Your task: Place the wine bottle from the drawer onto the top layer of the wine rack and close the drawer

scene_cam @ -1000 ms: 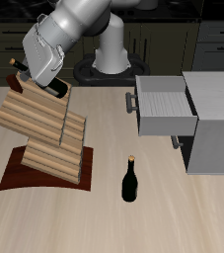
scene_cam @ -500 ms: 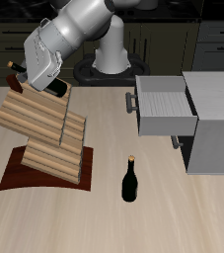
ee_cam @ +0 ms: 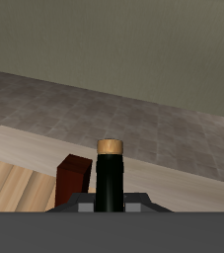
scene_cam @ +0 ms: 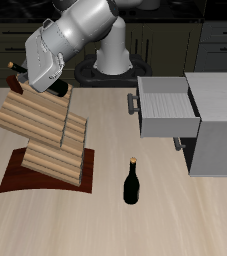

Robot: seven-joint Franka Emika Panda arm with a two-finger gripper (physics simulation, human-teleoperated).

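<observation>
pinching the wine bottle (ee_cam: 110,176), the gripper (scene_cam: 47,82) hovers over the wine rack's (scene_cam: 45,135) top layer (scene_cam: 30,112); drawer (scene_cam: 165,108) open.

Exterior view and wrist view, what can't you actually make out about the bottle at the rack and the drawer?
- Whether the wine bottle touches the top layer: exterior view, the end effector covers most of it.
- End effector fingers: wrist view, the grey housing and bottle neck hide them.
- Floor of the open drawer: exterior view, too small and flat-shaded to judge.
- Standing bottle: outside the wrist view.
</observation>
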